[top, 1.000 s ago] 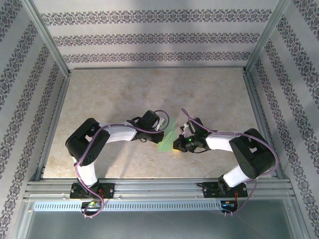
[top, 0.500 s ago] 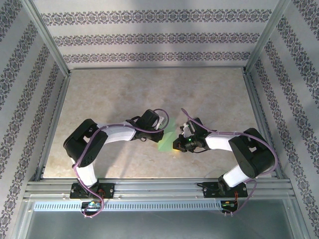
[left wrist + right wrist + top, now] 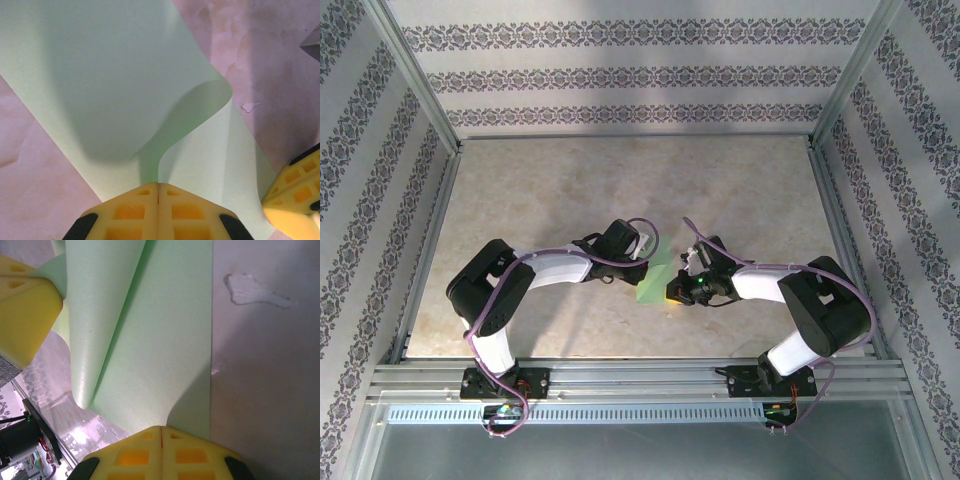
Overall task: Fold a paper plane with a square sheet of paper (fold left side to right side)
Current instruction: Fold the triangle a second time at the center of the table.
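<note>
The pale green square sheet of paper (image 3: 656, 276) lies on the marble table between the two arms. One side of the sheet (image 3: 115, 75) curls up off the table. My left gripper (image 3: 158, 186) is shut on that raised edge, which runs into the seam between its yellow fingers. The left gripper's fingers (image 3: 25, 315) also stand at the sheet's lifted corner in the right wrist view. My right gripper (image 3: 161, 429) is shut, its tips over the flat part of the sheet (image 3: 160, 340), nothing in its seam. A paper plane is out of view.
The marble tabletop (image 3: 570, 190) is bare around the sheet. A metal frame and patterned walls (image 3: 620, 75) close it in. Both grippers work close together, with a right fingertip (image 3: 295, 195) just beside the sheet's edge.
Almost nothing: the left arm's elbow has shifted slightly left. The sheet and both grippers stay where they were.
</note>
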